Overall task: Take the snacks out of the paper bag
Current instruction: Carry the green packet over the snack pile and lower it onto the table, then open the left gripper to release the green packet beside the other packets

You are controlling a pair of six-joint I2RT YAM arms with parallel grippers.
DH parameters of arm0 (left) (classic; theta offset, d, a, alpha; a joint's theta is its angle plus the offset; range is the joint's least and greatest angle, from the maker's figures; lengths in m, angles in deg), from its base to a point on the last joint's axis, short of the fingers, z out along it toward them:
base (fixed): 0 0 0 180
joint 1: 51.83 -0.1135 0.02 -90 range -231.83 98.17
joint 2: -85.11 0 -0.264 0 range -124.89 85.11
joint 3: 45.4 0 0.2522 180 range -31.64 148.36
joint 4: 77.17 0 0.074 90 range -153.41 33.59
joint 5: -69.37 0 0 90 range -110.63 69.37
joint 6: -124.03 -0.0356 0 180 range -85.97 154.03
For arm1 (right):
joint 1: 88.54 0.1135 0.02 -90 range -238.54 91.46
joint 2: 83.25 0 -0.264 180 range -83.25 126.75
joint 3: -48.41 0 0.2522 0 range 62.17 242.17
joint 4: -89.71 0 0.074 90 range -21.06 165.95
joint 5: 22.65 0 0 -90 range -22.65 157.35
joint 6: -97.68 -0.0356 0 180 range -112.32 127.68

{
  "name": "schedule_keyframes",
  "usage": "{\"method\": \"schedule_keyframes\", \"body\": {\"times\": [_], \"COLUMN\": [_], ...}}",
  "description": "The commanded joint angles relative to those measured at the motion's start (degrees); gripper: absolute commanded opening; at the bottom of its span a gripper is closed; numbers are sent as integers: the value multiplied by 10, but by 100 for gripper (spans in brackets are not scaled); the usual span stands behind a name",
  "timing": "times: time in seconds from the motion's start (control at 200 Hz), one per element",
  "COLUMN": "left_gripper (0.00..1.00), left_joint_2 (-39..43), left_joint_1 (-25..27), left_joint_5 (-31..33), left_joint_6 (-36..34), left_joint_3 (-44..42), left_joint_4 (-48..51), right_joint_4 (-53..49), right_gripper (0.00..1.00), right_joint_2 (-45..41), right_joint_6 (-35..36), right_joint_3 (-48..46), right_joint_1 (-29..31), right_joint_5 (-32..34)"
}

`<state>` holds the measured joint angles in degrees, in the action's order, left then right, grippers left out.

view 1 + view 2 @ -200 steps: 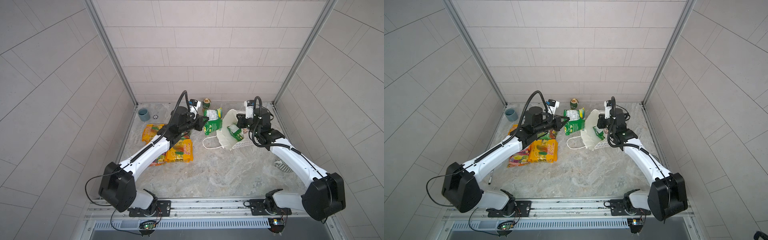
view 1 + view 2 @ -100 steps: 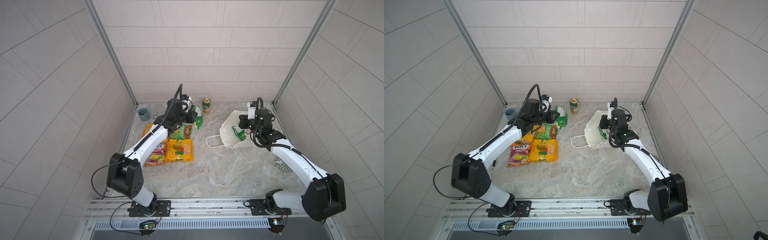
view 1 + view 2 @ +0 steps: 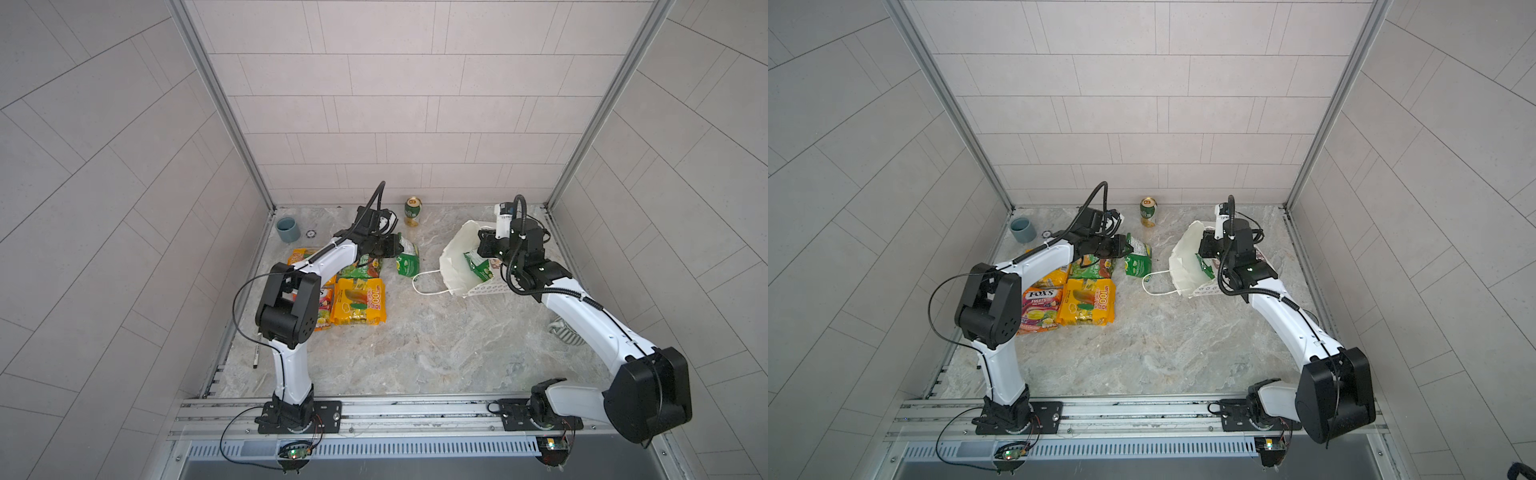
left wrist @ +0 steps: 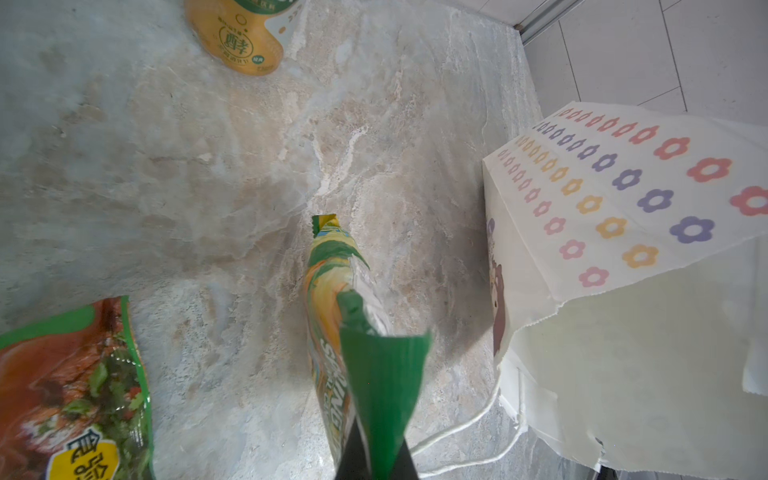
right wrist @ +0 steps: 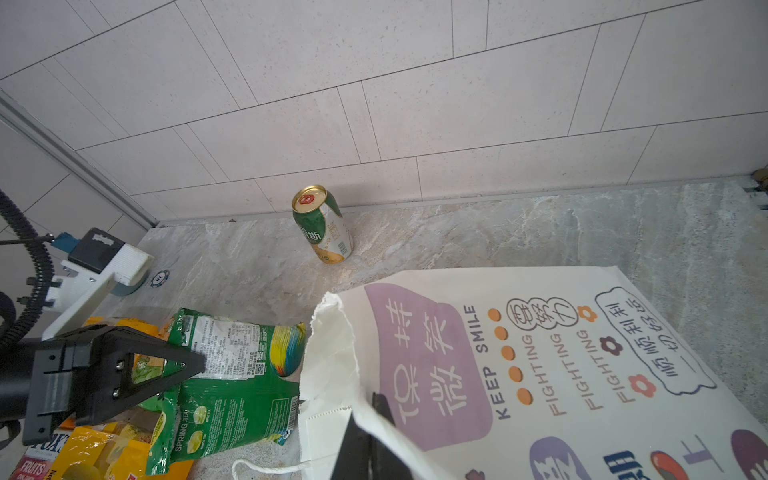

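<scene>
left gripper (image 3: 392, 248): clamped on green packet (image 3: 406, 262) edge, frame centre
right gripper (image 5: 368, 419): clenched on paper bag (image 3: 455, 257) rim
risk: glossy packet may slip from thin pinch

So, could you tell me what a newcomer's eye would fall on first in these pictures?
The left gripper stands out first: near the middle of the table it is shut on a green packet held up on edge. To its left lie the packets already out, bright yellow and orange; to its right the tipped paper bag, whose rim the right gripper pinches, shows another green packet in its mouth.
</scene>
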<state>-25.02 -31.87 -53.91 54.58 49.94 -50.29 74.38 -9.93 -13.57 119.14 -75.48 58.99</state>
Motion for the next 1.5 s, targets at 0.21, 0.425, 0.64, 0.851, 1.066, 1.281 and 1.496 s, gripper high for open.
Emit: {"method": "schedule_keyframes", "body": {"times": [0.21,0.425,0.64,0.851,1.066,1.281,1.496], "left_gripper": [0,4,4,12,29,45,49], "left_joint_2": [-64,-99,-107,-117,-127,-110,-76], "left_joint_1": [-20,-17,-14,-14,-14,-14,-9], "left_joint_5": [35,26,46,66,74,95,126], "left_joint_6": [-72,-79,-97,-104,-107,-106,-92], "left_joint_3": [85,107,112,121,136,139,147], "left_joint_4": [78,98,116,126,139,148,161], "right_joint_4": [15,15,16,16,17,17,17], "right_gripper": [0,0,0,0,0,0,0], "right_joint_2": [-10,-12,-12,-13,-12,-14,-17], "right_joint_6": [-9,-9,-9,-10,-10,-11,-11], "right_joint_3": [-4,-4,-5,-5,-6,-6,-5], "right_joint_1": [-4,-4,-4,-4,-4,-4,-4], "right_joint_5": [-9,-10,-13,-16,-15,-18,-19]}}
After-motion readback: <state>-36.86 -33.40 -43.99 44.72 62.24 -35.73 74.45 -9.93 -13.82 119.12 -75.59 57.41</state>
